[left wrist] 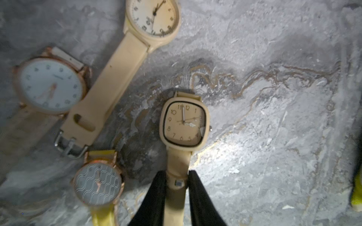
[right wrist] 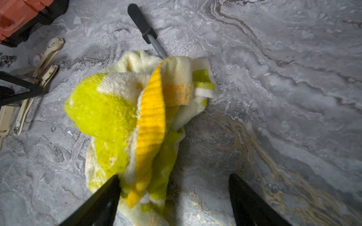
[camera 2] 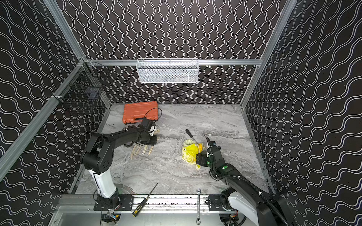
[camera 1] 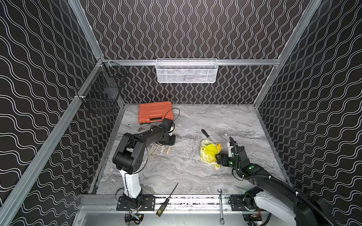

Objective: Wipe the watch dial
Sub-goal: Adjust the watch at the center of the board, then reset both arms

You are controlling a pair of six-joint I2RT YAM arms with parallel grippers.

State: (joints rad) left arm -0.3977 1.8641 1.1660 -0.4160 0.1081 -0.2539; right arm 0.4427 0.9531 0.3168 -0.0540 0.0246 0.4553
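A beige watch with a rounded-square dial (left wrist: 184,123) lies face up on the marble table, apart from the others. My left gripper (left wrist: 177,174) is shut on its strap, one black finger on each side near the keeper. In both top views the left arm's wrist hides this watch, and only straps (camera 1: 158,151) (camera 2: 141,149) stick out. A crumpled yellow and cream cloth (right wrist: 121,109) (camera 1: 208,153) lies on the table. My right gripper (right wrist: 174,184) stands open at its near edge, with one finger (right wrist: 109,191) against the cloth and the other over bare table.
Three more watches lie beside the held one: a round cream one (left wrist: 154,16), a white-dialled one (left wrist: 50,85) and a wave-patterned one (left wrist: 98,185). A black-handled screwdriver (camera 1: 205,134) pokes under the cloth. An orange case (camera 1: 155,112) sits at the back. A screwdriver (camera 1: 167,199) and wrench (camera 1: 221,205) rest on the front rail.
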